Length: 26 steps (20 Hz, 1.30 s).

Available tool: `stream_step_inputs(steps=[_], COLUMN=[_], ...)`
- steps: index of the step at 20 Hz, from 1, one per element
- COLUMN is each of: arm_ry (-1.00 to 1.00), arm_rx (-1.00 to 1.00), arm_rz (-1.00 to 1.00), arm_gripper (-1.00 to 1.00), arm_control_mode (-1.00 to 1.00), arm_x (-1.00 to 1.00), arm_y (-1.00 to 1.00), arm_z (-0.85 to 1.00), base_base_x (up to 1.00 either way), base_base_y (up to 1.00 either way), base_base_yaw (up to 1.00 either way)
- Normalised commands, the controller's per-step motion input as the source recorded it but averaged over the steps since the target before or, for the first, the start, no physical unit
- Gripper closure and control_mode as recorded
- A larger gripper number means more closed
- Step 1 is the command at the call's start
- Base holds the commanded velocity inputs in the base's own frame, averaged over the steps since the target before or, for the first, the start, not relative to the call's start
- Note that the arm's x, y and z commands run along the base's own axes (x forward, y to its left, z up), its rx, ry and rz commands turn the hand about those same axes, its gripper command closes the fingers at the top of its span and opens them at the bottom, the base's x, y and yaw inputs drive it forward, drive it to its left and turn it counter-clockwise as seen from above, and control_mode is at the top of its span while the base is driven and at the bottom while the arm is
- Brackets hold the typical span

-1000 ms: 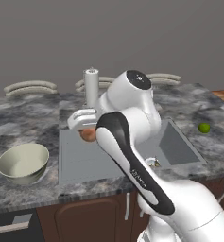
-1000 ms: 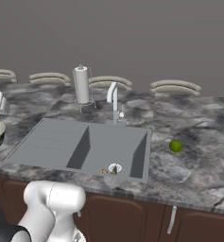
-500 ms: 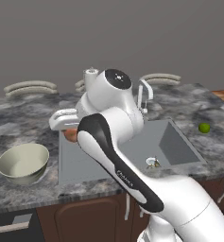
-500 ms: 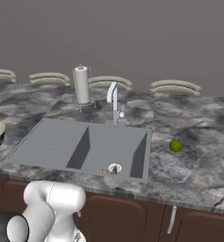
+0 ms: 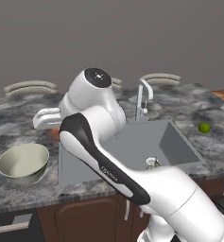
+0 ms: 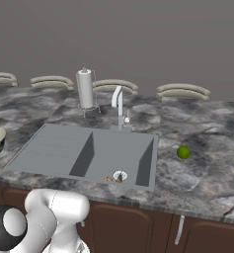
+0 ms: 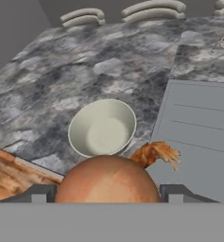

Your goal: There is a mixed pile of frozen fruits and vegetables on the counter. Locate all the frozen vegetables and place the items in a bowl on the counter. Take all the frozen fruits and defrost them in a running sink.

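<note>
While the gripper (image 7: 106,197) clamped the reddish-brown onion (image 7: 107,179) above the counter (image 7: 61,80), short of the bowl (image 7: 102,127), an early release risked dropping it on stone or the drainboard. From the left, the arm hid the grip. The lime-green ball (image 6: 183,152) sat right of the sink (image 6: 113,155).
</note>
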Motion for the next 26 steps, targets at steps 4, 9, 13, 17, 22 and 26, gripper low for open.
stream_step_inputs(steps=[4,9,13,17,22,26], arm_ry=[0.01,0.0,0.0,0.0,0.0,0.01], arm_rx=[0.0,0.0,0.0,0.0,0.0,0.0], arm_rz=[0.0,0.0,0.0,0.0,0.0,0.0], arm_gripper=[1.0,1.0,1.0,1.0,1.0,1.0], arm_control_mode=[-1.0,-1.0,-1.0,-1.0,-1.0,-1.0], arm_x=[0.08,0.11,0.11,0.1,0.13,0.18], arm_y=[0.24,0.16,0.16,0.15,0.12,0.18], arm_z=[-0.04,-0.15,-0.22,-0.22,-0.23,-0.26], base_base_x=[0.0,0.0,0.0,0.0,0.0,0.0], base_base_y=[0.0,0.0,0.0,0.0,0.0,0.0], base_base_yaw=[0.0,0.0,0.0,0.0,0.0,0.0])
